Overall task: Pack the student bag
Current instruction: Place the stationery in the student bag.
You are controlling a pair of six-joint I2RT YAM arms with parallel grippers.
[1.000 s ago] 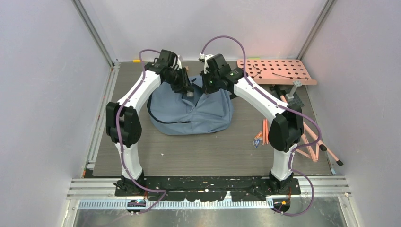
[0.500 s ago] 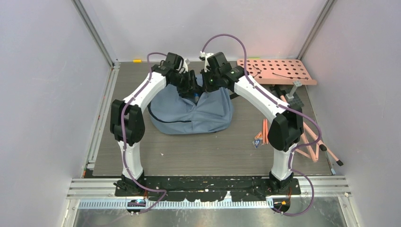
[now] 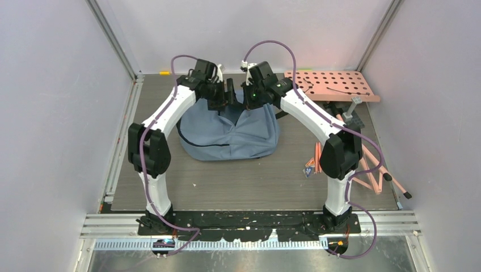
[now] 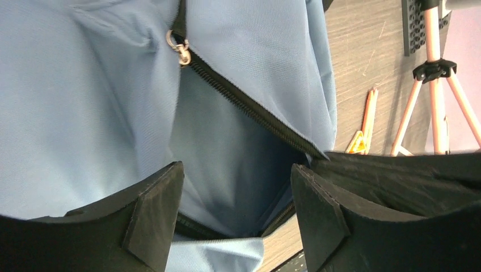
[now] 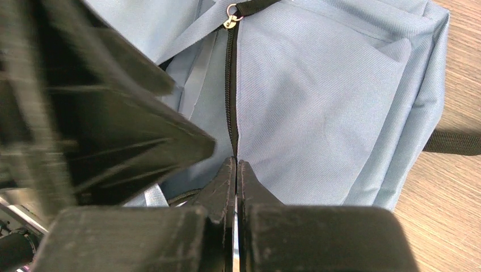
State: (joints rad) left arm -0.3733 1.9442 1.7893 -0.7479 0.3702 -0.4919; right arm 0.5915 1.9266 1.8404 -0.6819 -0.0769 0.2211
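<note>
The student bag (image 3: 230, 135), grey-blue fabric with dark zipper lines, lies mid-table with its top raised towards the two grippers. My left gripper (image 3: 230, 94) hovers over the bag's unzipped mouth (image 4: 238, 164). It is open, with nothing between its fingers (image 4: 153, 221). A metal zipper pull (image 4: 180, 48) hangs at the upper end of the opening. My right gripper (image 3: 249, 101) is shut (image 5: 235, 170), pinching the bag's edge where the zipper line (image 5: 231, 85) runs into its tips. The left gripper (image 5: 102, 124) shows blurred beside it.
A pink pegboard (image 3: 332, 85) lies at the back right. Orange pencils (image 3: 317, 157) and a small item (image 3: 309, 169) lie right of the bag, with a pink-legged tripod (image 3: 374, 170) beyond. A black strap (image 5: 454, 143) trails off the bag's side. Enclosure walls stand on both sides.
My left gripper has opened wide over the bag's mouth, close to the right gripper. The right arm and the bag have hardly moved.
</note>
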